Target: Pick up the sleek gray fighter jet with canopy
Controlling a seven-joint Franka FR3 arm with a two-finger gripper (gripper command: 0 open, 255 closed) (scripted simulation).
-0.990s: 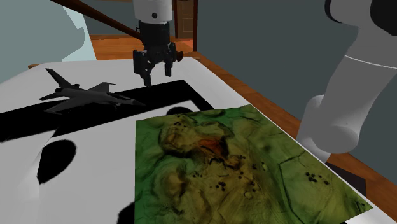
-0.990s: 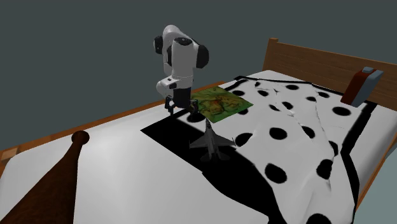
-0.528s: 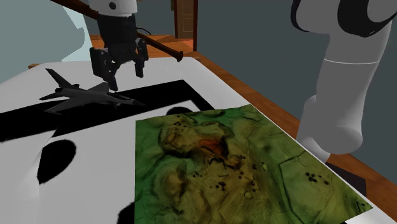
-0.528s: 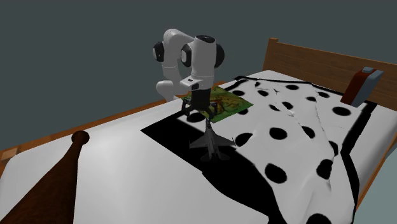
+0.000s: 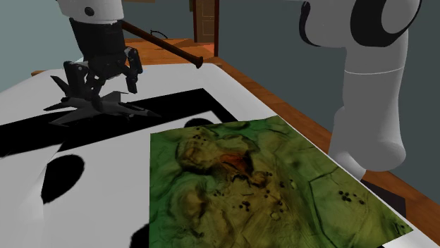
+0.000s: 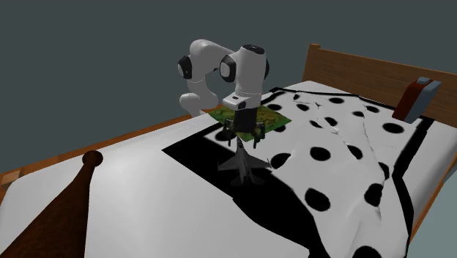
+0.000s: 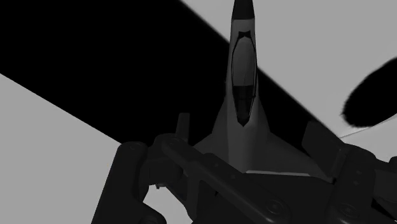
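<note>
The dark gray fighter jet (image 5: 95, 107) rests on the white and black bed cover (image 5: 106, 183), toward the shoulder view's upper left. My black gripper (image 5: 99, 88) hangs just above its rear fuselage, open, touching nothing. In the second exterior view the gripper (image 6: 242, 136) sits over the jet (image 6: 244, 166). The wrist view looks along the jet (image 7: 243, 108), with its canopy pointing away from the hand. The fingertips (image 7: 184, 125) stand apart on either side of the fuselage, above the wings.
A green terrain-print mat (image 5: 247, 176) lies on the cover near the stand. A wooden rail (image 5: 163, 49) runs behind the jet and a wooden headboard (image 6: 381, 72) carries a red and gray object (image 6: 415, 99). A bedpost knob (image 6: 91, 160) rises in the foreground.
The arm has swung toward the shoulder view's left, carrying the open gripper from over the black stripe to right above the jet and lower. The jet has not moved.
</note>
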